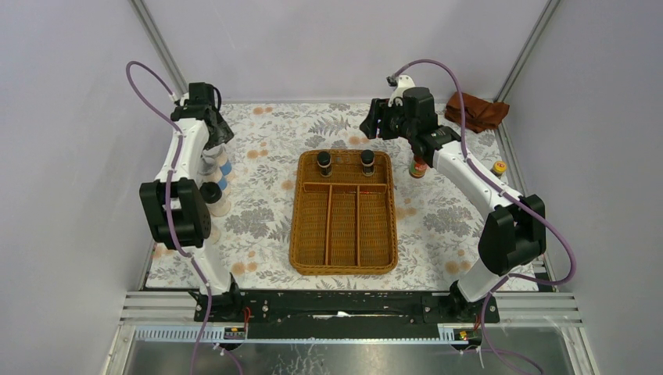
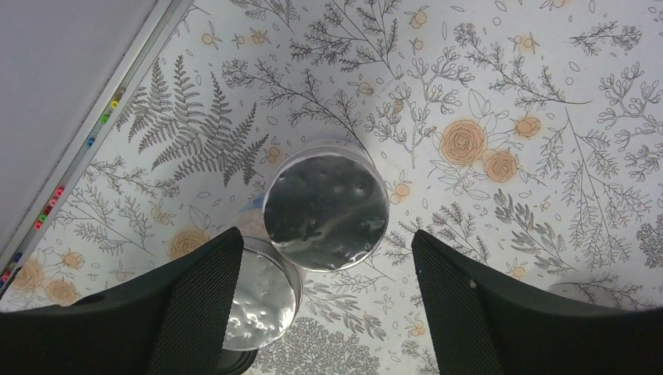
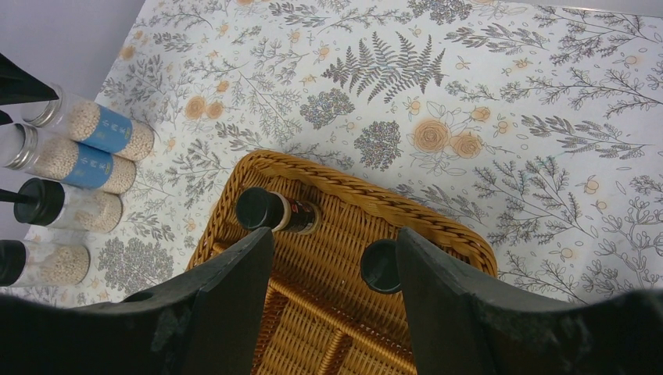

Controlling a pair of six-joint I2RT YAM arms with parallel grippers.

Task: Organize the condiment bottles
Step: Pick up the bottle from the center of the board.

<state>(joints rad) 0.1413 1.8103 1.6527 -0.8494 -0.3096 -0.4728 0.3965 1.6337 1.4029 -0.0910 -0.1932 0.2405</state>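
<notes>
Two tiny dark black-capped bottles point(image 1: 324, 163) point(image 1: 367, 162) stand in the far compartment of the wicker tray point(image 1: 301, 234). My right gripper point(image 3: 335, 234) hovers open above them, nothing between its fingers; one bottle point(image 3: 266, 209) is by the left finger, the other point(image 3: 381, 266) by the right. My left gripper point(image 2: 324, 238) is open, pointing down over a silver-lidded shaker point(image 2: 326, 211). A second shaker point(image 2: 258, 301) lies partly under the left finger. Two black-lidded jars point(image 3: 66, 209) point(image 3: 39, 262) stand beside the shakers. A red sauce bottle point(image 1: 418, 166) stands right of the tray, another point(image 1: 498, 166) near the right edge.
A rust-brown cloth point(image 1: 477, 111) lies in the far right corner. The tray's three long near compartments point(image 1: 343, 223) hold nothing. The left wall runs close beside the shakers and jars point(image 1: 219, 183). The floral table cover point(image 1: 266, 226) spans the table.
</notes>
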